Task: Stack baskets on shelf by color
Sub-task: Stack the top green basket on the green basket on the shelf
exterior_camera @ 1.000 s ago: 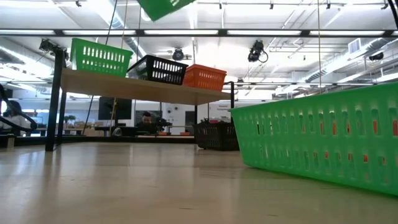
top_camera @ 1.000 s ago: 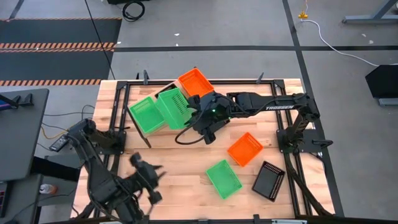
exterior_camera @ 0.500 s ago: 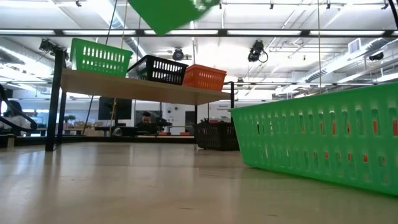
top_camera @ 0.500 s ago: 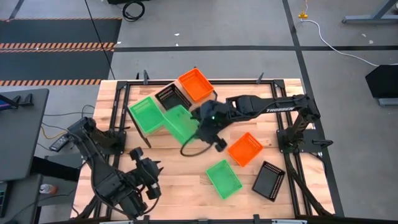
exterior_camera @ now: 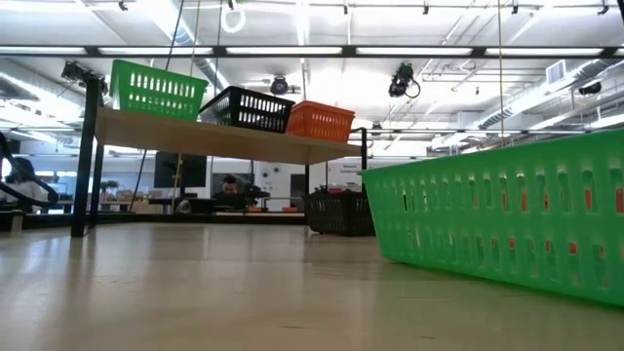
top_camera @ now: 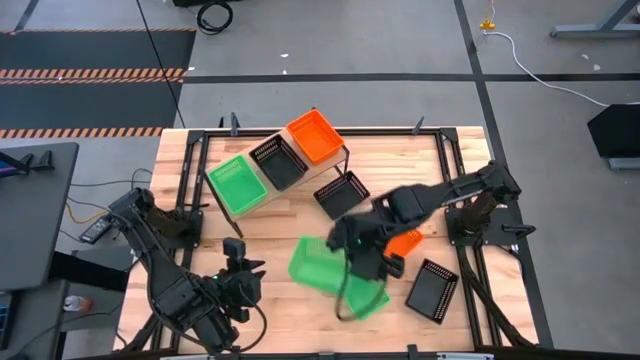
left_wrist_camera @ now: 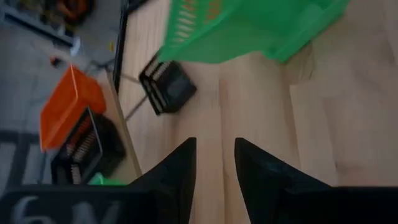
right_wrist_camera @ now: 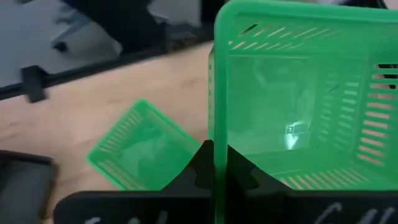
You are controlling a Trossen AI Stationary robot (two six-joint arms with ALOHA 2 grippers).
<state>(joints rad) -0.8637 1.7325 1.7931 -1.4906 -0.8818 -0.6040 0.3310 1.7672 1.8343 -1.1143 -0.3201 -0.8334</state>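
Note:
The shelf (exterior_camera: pixel 214 139) at the far left carries a green basket (top_camera: pixel 237 186), a black basket (top_camera: pixel 278 160) and an orange basket (top_camera: pixel 315 135), side by side. My right gripper (top_camera: pixel 345 258) is shut on a second green basket (top_camera: pixel 316 262), held in the air over the near middle of the table. Under it, another green basket (top_camera: pixel 367 300) rests on the table. My left gripper (top_camera: pixel 238 262) hovers open near the near-left edge, with nothing between its fingers (left_wrist_camera: pixel 186 163). My right gripper pinches one side wall of the green basket at its rim (right_wrist_camera: pixel 213 144), one finger inside the basket and one outside. The fingers come slanting down from the table's right. The basket is lifted clear and tilted, its open side toward the wrist camera.
On the table lie a black basket (top_camera: pixel 342 193) beside the shelf's right end, an orange basket (top_camera: pixel 405 241) partly under my right arm, and a black basket (top_camera: pixel 432 288) at the near right. Black frame rails run along the table's edges.
My right gripper has swung away from the shelf toward the table's near edge, sinking a little and turning, and has carried the green basket from above the shelf to the near middle. The black basket beside the shelf has come into view. My left gripper has rolled on its wrist.

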